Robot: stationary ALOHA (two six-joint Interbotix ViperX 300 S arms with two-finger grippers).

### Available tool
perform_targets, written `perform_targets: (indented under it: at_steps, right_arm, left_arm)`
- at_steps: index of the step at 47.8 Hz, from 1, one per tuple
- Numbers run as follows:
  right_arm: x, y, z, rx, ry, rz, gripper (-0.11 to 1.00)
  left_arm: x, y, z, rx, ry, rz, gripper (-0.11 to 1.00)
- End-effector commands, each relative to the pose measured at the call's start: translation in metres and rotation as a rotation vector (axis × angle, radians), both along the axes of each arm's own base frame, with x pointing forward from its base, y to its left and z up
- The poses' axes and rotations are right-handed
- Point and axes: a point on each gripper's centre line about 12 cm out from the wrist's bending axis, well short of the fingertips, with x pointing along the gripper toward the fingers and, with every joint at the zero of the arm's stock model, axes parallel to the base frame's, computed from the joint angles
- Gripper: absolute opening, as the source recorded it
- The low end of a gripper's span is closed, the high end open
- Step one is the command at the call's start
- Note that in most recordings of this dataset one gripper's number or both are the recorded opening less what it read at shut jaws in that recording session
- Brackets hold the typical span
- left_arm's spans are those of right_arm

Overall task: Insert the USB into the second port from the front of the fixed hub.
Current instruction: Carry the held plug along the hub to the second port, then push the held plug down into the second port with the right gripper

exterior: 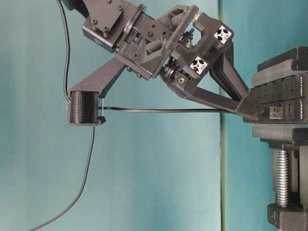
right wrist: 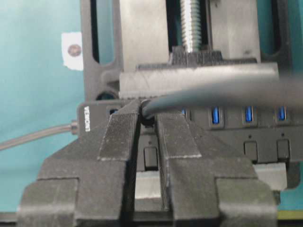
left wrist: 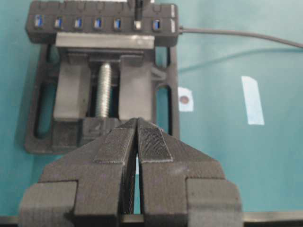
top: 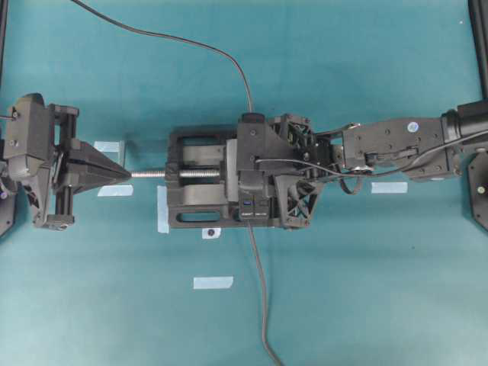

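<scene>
I have the right gripper clamped on the USB, its fingers pinched around the plug right at the face of the fixed hub. In my left wrist view the plug sits in the hub's second socket from the cabled end, at about twelve o'clock. The hub itself is held in the vise, whose silver screw runs toward me. My left gripper hangs off the screw's end, at nine o'clock of the vise from overhead, its fingers pressed together on nothing. The USB's thin cable trails back from the right fingertips.
</scene>
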Motion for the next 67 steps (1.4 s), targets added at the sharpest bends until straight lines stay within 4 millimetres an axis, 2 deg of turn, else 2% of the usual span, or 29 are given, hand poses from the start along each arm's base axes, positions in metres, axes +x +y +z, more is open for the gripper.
perform_targets:
  at_steps: [1, 19, 32, 41, 67]
  right_arm:
    - [-0.001, -0.001, 0.007, 0.003, -0.008, -0.011, 0.05]
    - [-0.001, -0.002, 0.008, -0.004, 0.001, -0.005, 0.05]
    - [-0.002, -0.003, 0.014, -0.024, 0.069, 0.002, 0.05]
    - [0.000, -0.004, 0.018, -0.031, 0.068, 0.009, 0.05]
    - [0.009, -0.002, 0.016, -0.039, 0.079, 0.023, 0.05]
  left_arm:
    - [0.002, 0.000, 0.005, -0.001, -0.020, 0.001, 0.00]
    - [0.002, 0.000, 0.005, -0.001, -0.021, 0.001, 0.00]
    - [0.002, 0.000, 0.004, -0.001, -0.018, 0.001, 0.00]
    - [0.002, 0.000, 0.004, -0.001, -0.017, 0.001, 0.00]
    - [0.001, 0.000, 0.003, -0.001, -0.014, 0.001, 0.00]
